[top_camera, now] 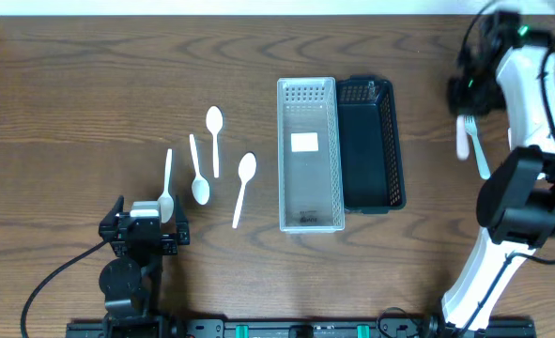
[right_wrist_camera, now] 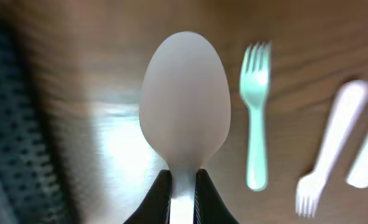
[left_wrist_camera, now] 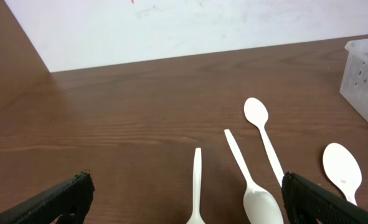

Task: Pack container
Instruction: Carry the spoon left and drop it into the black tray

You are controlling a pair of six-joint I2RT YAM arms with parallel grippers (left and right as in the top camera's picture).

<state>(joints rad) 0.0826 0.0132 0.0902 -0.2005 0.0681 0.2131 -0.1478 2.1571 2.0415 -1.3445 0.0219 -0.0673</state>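
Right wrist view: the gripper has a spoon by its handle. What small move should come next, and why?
Probably carry the right gripper across toward the bins. It is shut on the white spoon, lifted off the table with the forks lying below, and both the clear bin and the black bin look empty.

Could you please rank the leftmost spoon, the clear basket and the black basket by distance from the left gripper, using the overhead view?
1. leftmost spoon, its bowl right at the left gripper.
2. clear basket, mid-table, to the right.
3. black basket, just beyond the clear one.
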